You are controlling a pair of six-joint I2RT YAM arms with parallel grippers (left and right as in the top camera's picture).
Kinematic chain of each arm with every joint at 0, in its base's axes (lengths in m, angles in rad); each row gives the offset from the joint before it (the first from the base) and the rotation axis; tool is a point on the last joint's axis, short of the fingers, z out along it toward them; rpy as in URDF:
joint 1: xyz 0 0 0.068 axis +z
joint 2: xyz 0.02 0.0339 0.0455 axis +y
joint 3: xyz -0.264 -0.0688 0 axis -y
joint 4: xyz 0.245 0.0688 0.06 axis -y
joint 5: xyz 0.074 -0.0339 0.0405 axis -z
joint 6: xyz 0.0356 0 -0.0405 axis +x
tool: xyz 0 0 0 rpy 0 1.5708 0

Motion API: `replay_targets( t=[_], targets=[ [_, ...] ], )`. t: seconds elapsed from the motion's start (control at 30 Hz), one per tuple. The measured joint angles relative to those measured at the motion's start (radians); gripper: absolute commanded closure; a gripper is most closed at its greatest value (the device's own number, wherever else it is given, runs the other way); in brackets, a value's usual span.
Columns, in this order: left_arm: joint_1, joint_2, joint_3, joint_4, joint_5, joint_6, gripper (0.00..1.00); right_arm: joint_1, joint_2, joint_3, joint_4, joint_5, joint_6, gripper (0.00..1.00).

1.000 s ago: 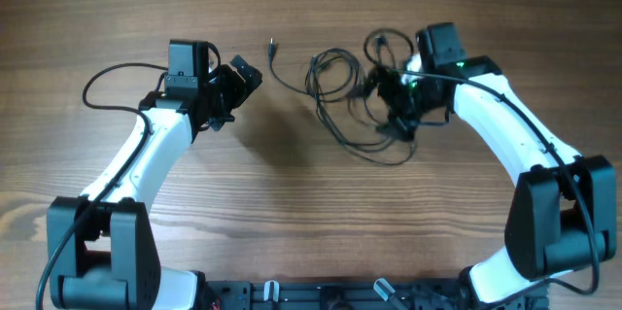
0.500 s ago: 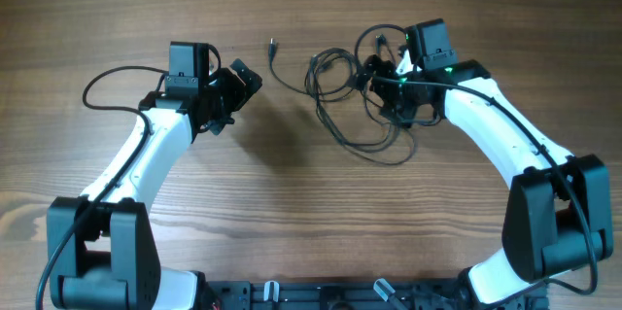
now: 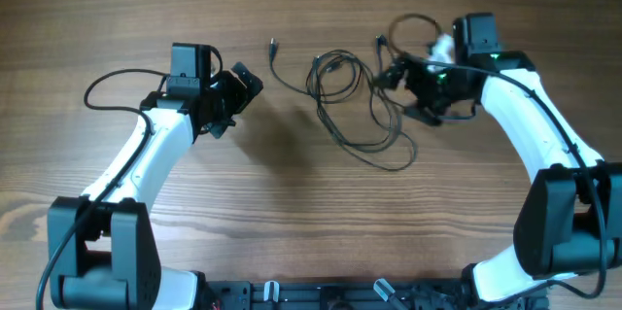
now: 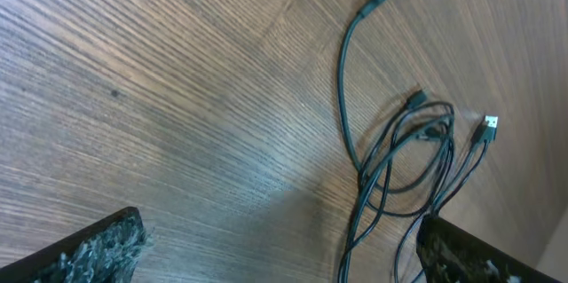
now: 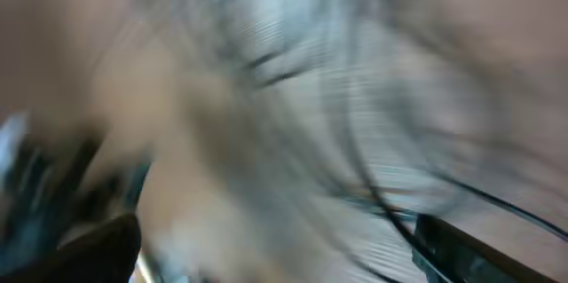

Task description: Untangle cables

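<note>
Cables (image 3: 348,96) lay in a loose black tangle on the wooden table (image 3: 292,223), between the two arms and much nearer the right one. One long tail ran off toward the left and ended in a small plug (image 3: 273,46). The left wrist view showed several thin strands crossing in overlapping loops, with two more small plug ends (image 4: 486,126) lying at the coil's edge. These cords looked very light, limp and smooth, so a pull on one strand would probably drag the whole bundle across the wood rather than free it, and a thin cord could slip from a shallow pinch. The likeliest holds seemed to be the free tail just behind its plug, where the cord lay alone and flat, and a single outer loop on the opposite side of the tangle, so that the two arms could draw apart. The plugs themselves looked small and might snag in a loop if drawn through. The left gripper (image 3: 241,91) hovered with its jaws apart and empty, well apart from the coil. The right gripper (image 3: 400,75) sat at the tangle's right edge, jaws also wide. Its own view was too blurred to tell whether a strand lay across its fingers (image 5: 479,249).
</note>
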Motion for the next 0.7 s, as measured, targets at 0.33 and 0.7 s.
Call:
replay_targets(
  t=[0.33, 0.7],
  targets=[
    [-0.091, 0.000, 0.000, 0.000, 0.001, -0.008, 0.00, 0.023, -0.002, 0.001, 0.118, -0.362, -0.275, 0.00],
    [-0.245, 0.000, 0.000, 0.223, 0.222, 0.205, 0.00, 0.023, -0.002, 0.002, 0.061, -0.308, -0.196, 0.00]
  ],
)
